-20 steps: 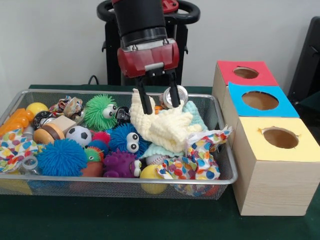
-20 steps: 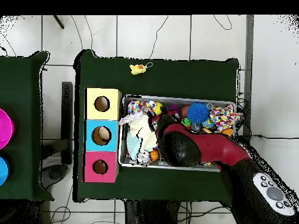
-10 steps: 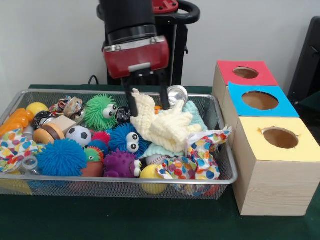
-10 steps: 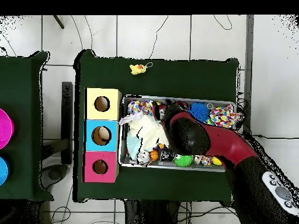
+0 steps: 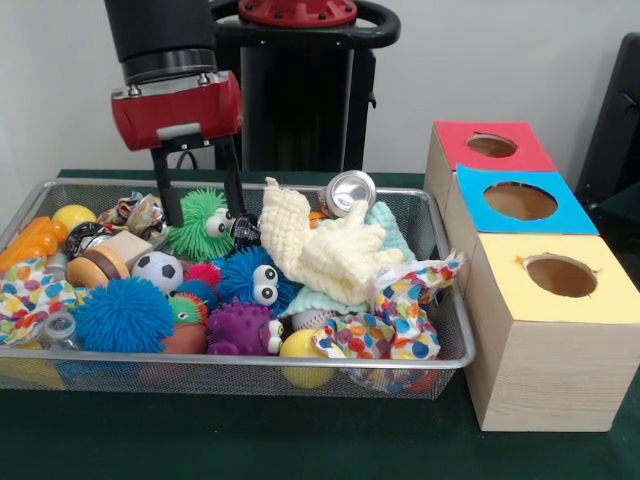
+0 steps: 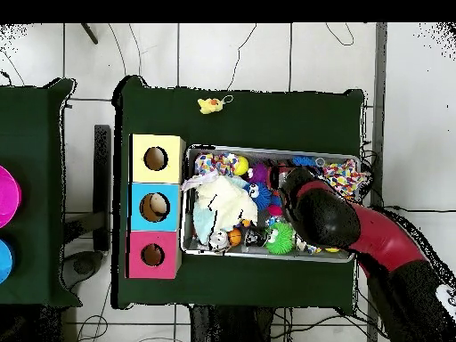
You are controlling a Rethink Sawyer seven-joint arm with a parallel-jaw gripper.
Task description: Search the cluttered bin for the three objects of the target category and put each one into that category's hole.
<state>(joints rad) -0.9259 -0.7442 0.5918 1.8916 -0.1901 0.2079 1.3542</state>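
The wire mesh bin (image 5: 240,358) is full of toys and cloths; it also shows in the overhead view (image 6: 267,150). My gripper (image 5: 205,215) is open and empty. Its fingers (image 5: 171,200) hover over the toys in front of a green fuzzy ball with googly eyes (image 5: 195,232) at the bin's back. In the overhead view my red arm (image 6: 321,214) covers the gripper. The red-topped box's hole (image 5: 491,146) is at the far right, behind the other boxes; it also shows in the overhead view (image 6: 152,256).
A silver can (image 5: 347,190) lies by a pale yellow knitted cloth (image 5: 325,250). A blue spiky ball (image 5: 124,315), a soccer ball (image 5: 157,270) and a polka-dot cloth (image 5: 400,310) fill the front. Blue-topped (image 5: 520,201) and yellow-topped (image 5: 561,276) boxes stand beside the bin.
My gripper has moved toward the front view's left, from over the yellow cloth and the can to over the toys in front of the green fuzzy ball. It stays open and empty.
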